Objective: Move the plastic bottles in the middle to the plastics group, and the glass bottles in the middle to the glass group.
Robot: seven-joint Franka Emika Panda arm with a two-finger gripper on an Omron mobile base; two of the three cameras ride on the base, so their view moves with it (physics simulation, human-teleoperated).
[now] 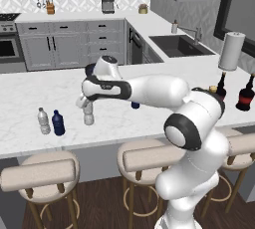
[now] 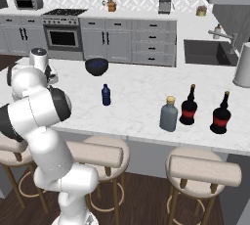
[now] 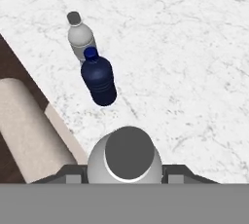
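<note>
I stand in a home kitchen: grey cabinets (image 2: 128, 38) and an oven (image 2: 62, 37) run along the wall at my twelve o'clock. A sink (image 1: 180, 45) with a faucet sits at two o'clock. Padded bar stools (image 1: 41, 174) line the marble bench (image 1: 45, 91) before me.

Counter (image 1: 30, 86) white-grey marbled; glass bottles (image 2: 220, 116) black, red labels.

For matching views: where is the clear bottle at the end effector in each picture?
Left base view: clear bottle, centre-left, right of the dark blue bottle.
Right base view: cannot tell; the arm covers that spot.
Hand view: bottom centre, cap toward the camera.
Shared landmark: that dark blue bottle.
</note>
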